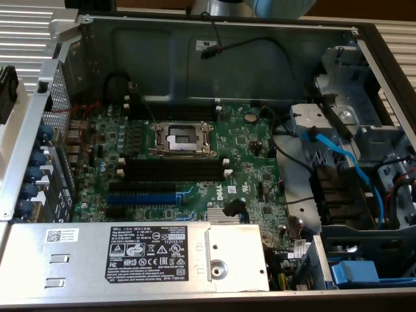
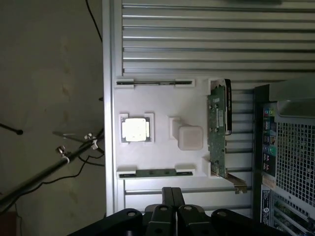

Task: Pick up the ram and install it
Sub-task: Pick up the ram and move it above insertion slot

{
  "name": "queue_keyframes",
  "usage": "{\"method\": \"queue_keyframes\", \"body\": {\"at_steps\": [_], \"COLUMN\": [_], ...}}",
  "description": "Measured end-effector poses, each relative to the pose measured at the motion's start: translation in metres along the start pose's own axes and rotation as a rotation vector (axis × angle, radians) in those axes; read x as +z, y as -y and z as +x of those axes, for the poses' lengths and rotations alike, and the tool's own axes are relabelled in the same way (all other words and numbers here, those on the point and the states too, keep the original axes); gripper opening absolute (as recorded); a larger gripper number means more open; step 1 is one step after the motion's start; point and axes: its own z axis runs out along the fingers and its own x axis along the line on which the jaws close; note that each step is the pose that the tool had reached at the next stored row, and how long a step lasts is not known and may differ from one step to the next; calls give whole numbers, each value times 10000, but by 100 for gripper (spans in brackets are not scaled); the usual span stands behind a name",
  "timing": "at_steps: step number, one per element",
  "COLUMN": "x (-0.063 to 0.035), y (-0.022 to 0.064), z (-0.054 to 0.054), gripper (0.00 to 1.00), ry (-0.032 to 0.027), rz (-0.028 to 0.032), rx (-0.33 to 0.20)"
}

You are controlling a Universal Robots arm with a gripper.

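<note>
In the wrist view, the ram [image 2: 155, 172] is a long, thin dark-green stick resting in white clips on the edge of a white tray [image 2: 162, 105] nearest my gripper. A similar thin dark stick [image 2: 147, 82] lies on the tray's far edge. My gripper [image 2: 171, 191] hangs above the slatted table just short of the near stick, shut with nothing between its fingers. In the exterior view, the black memory slots [image 1: 172, 169] with white end clips lie on the green motherboard [image 1: 247, 149], below the CPU socket [image 1: 182, 138].
The tray also holds a square silver chip [image 2: 135, 129], a white block [image 2: 190, 137] and a green expansion card [image 2: 218, 130]. The open computer case [image 2: 290, 147] stands beside the tray. Inside the case are a blue expansion slot [image 1: 143, 195], a power supply [image 1: 130, 257] and blue cables [image 1: 344, 159].
</note>
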Motion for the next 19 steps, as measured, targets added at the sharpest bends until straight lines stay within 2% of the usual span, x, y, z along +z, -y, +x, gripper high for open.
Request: {"method": "queue_keyframes", "body": {"at_steps": [6,8,12,19], "x": [-1,-3,-9,-10], "y": [0,1,4,4], "z": [11,56,134,145], "gripper": [10,10,10,10], "ry": [0,33,49,99], "rz": [1,-3,-4,-85], "rx": [0,-2,-45,-1182]}}
